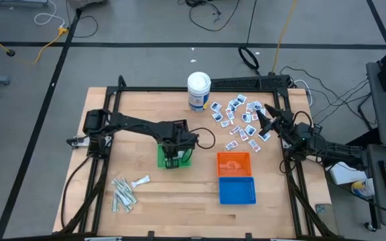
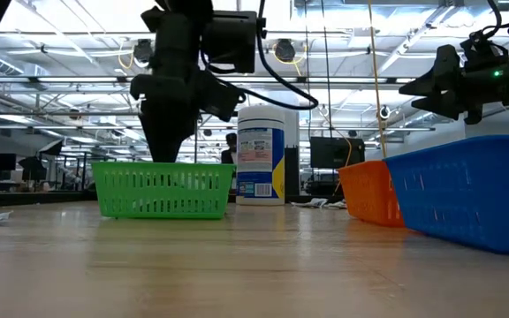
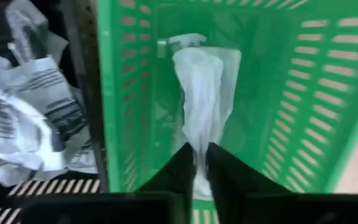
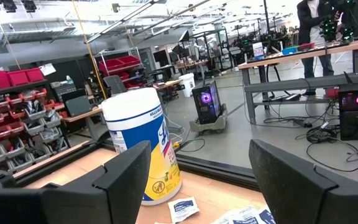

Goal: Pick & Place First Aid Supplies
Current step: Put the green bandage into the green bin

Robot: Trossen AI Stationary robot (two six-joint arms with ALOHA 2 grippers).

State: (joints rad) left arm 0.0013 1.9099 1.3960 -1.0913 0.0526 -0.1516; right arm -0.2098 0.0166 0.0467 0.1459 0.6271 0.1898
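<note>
Nearest the front edge of the surface (image 1: 146, 207), toward the left, a small heap of pale narrow strips (image 1: 123, 193) still lies unsorted, so that part of the work is left to do. Just right of centre sit the blue basket (image 1: 236, 190) and, touching its far side, the orange basket (image 1: 234, 163); neither shows any packet inside from above.

Farther in, the left gripper (image 3: 199, 163) is lowered into the green basket (image 1: 174, 157). Its jaws stand only a narrow crack apart, and one pale strip packet (image 3: 204, 102) runs from between them down onto the basket floor. Whether they pinch it or have just let go cannot be told; by my reading this is the moment of release. Beside this basket, in the left wrist view, a black basket (image 3: 36, 186) already holds several crumpled white packets (image 3: 23, 118), so some sorting looks done.

Farthest off, on the right, the right gripper (image 1: 265, 118) hovers with jaws wide apart and empty over the scatter of white-and-blue square packets (image 1: 236, 120), which lie just right of the white canister (image 1: 198, 90). Most of that pile appears untouched, so I judge the task well short of finished.
</note>
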